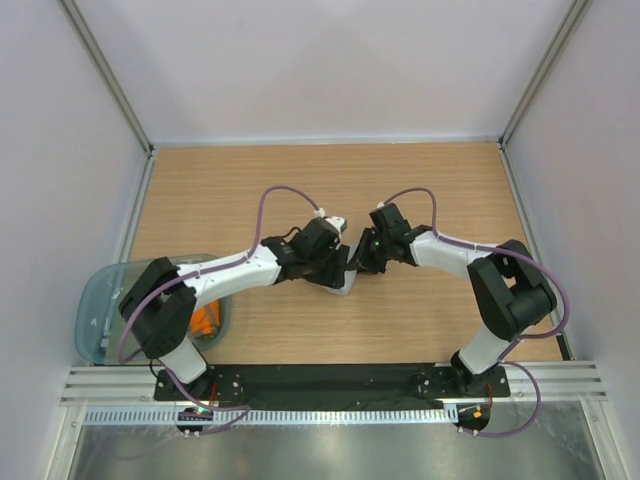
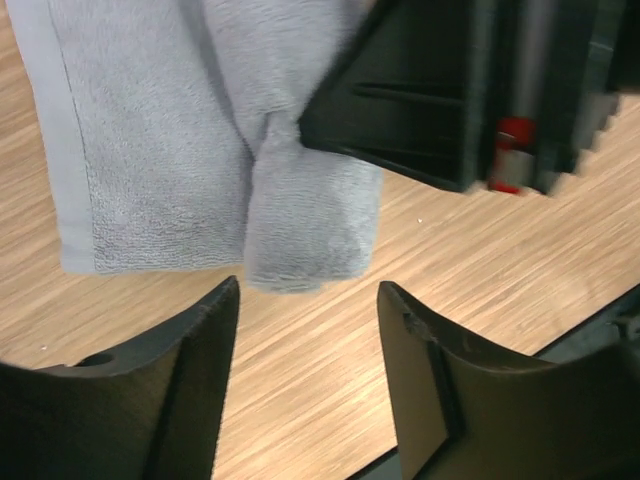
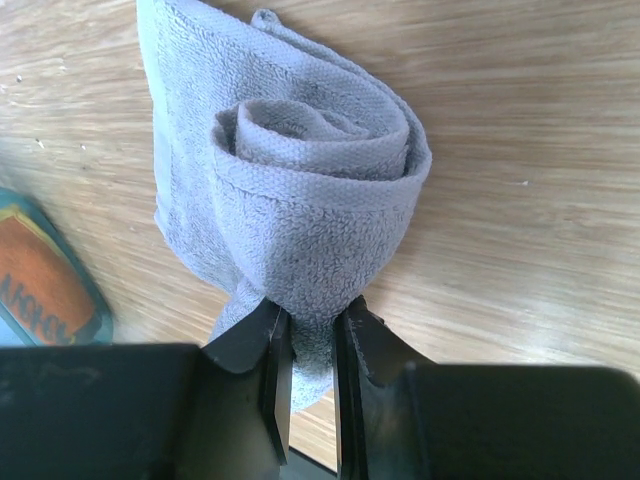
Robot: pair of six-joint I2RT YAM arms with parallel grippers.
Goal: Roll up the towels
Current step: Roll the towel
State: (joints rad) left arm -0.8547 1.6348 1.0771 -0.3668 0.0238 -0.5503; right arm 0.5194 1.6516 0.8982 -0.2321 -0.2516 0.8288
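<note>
Both arms meet over the middle of the desk [image 1: 300, 190], right on top of the grey towel [image 3: 320, 200]. The right fingers [image 3: 268, 365] are nearly closed, pinching one end of the cloth, which is coiled into a loose spiral with a flat part spreading out beside it on the wood. The left fingers [image 2: 190, 390] stand well apart and hold nothing; the end of the roll sits just beyond their tips, not between them. Over at the left edge, the orange towel [image 1: 205, 320] lies inside the translucent teal tub [image 1: 110, 290], well apart from the grey one.
</note>
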